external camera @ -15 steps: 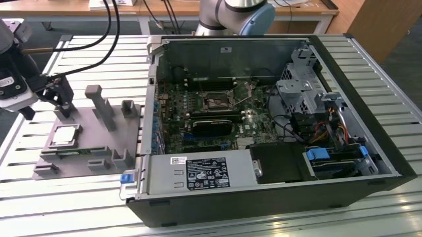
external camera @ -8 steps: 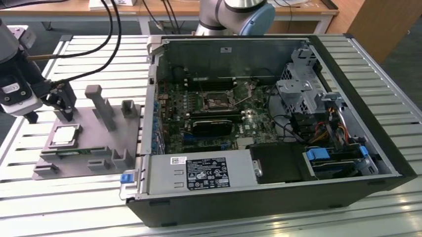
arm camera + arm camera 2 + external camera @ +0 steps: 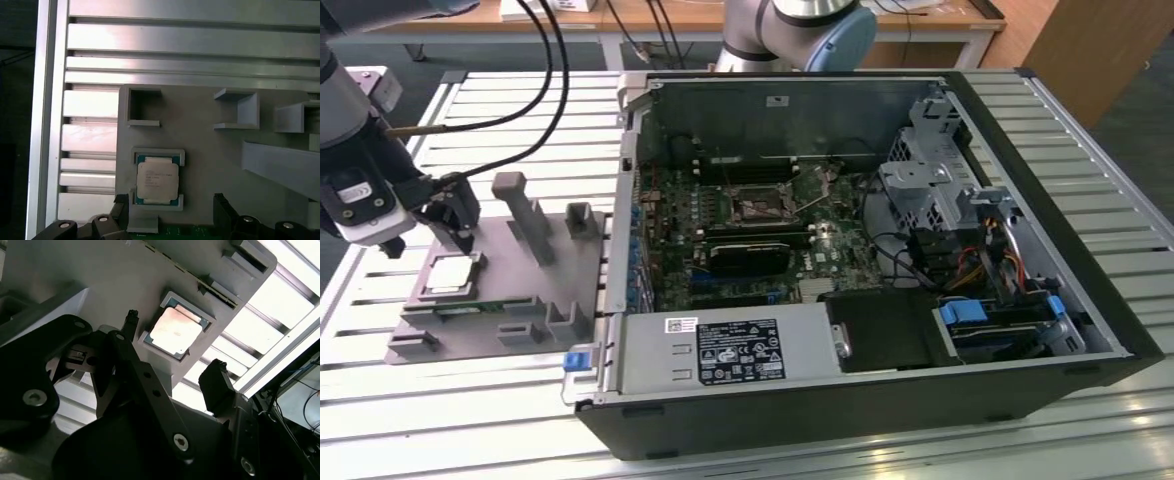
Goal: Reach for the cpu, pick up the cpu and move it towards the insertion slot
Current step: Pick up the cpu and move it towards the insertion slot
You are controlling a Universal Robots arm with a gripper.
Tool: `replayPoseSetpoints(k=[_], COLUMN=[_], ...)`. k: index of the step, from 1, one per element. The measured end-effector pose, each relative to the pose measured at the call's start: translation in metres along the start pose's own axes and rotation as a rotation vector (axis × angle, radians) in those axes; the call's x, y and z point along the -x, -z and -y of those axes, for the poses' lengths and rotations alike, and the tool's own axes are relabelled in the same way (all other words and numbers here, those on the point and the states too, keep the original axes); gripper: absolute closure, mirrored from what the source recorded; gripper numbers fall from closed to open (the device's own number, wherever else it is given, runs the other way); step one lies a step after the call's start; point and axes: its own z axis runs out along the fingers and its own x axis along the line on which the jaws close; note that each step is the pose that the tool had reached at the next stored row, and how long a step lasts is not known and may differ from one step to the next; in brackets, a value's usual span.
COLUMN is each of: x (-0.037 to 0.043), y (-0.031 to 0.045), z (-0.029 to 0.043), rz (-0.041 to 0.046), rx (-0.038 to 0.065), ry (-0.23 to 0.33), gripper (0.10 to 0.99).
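The cpu [image 3: 454, 272] [image 3: 175, 330] [image 3: 157, 180] lies flat in its recess on the grey fixture [image 3: 520, 290], which rests on the slatted tabletop [image 3: 480, 420] at the exterior view's left. The claw [image 3: 454, 236] [image 3: 173, 344] [image 3: 170, 201] hangs just above the cpu, open, with its fingers [image 3: 216, 382] astride the chip and not gripping it. The insertion slot [image 3: 758, 208] sits well apart, inside the open computer case [image 3: 720, 352].
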Motion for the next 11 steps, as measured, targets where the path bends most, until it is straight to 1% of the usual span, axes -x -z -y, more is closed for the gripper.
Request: replayPoseSetpoints(k=[6, 8, 9, 11], x=[-0.0001, -0.0003, -0.0003, -0.0004], y=[-0.0097, -0.0134, -0.0152, -0.018], z=[0.0004, 0.0005, 0.0006, 0.0008], rz=[0.0, 0.0001, 0.0002, 0.0003], rx=[0.0, 0.002, 0.003, 0.011], ry=[0.0, 0.0, 0.0, 0.0], gripper=[0.322, 0.322, 0.322, 0.322])
